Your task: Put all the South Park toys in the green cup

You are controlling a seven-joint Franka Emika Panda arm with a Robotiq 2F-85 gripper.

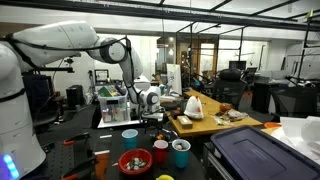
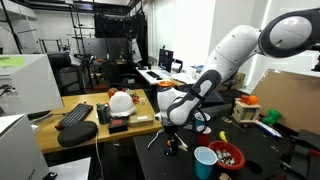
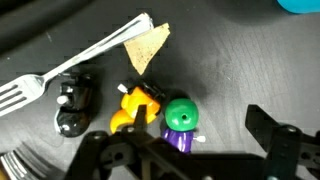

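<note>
In the wrist view, three small toys lie on the dark table: a black one (image 3: 75, 102), an orange-yellow one (image 3: 135, 105) and one with a green hat and purple body (image 3: 180, 123). My gripper (image 3: 200, 126) is open, low over them, with the green-hat toy between its fingers; the left finger is by the orange toy. Both exterior views show the gripper (image 1: 150, 100) (image 2: 172, 128) pointing down at the table. The green cup (image 1: 181, 152), a teal tumbler, stands upright near the table's front beside the red cup (image 1: 160, 152).
A metal fork (image 3: 70, 70) and a tan triangular scrap (image 3: 146, 45) lie just beyond the toys. A light-blue cup (image 1: 130, 135) and a red bowl (image 1: 133, 162) stand near the gripper. A wooden desk (image 1: 215, 125) with clutter is beside the table.
</note>
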